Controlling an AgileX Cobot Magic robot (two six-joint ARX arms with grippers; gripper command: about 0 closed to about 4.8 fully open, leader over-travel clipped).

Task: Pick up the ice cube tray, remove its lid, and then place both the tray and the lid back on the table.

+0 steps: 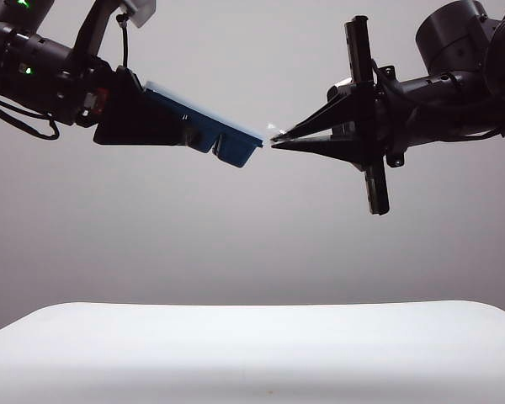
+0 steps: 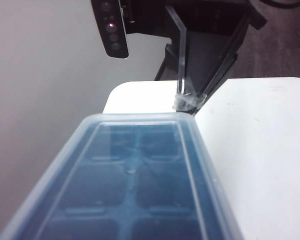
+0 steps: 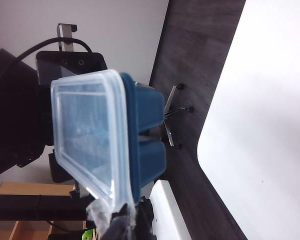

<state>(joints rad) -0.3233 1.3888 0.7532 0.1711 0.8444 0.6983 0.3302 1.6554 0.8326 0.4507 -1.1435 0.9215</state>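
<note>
the table (image 1: 252, 353) fills the lower part of the exterior view, white and smooth with rounded corners, and nothing rests on the part that shows. both arms are raised well above it, reaching in from opposite sides toward the middle.

the left gripper (image 1: 164, 126) comes in from the left and is clamped on one end of the ice cube tray (image 1: 223, 141), its jaws partly apart around the tray's body. the tray hangs in the air, clear of the table, with its long axis running out from the left gripper toward the right gripper and sloping down toward its free end. in the left wrist view the dark blue tray (image 2: 135, 185) stretches away from the camera with its compartments showing through the cover.

the lid (image 2: 197, 165) is still seated on the tray, frosted and clear, its rim overhanging the tray's walls all round. in the right wrist view the lid (image 3: 87, 132) faces the camera with the blue tray (image 3: 145, 142) behind it.

the right gripper (image 1: 275, 142) comes in from the right, its fingers drawn together to a narrow point, pinched on the lid's small tab (image 3: 101, 211) at the free corner of the tray.
</note>
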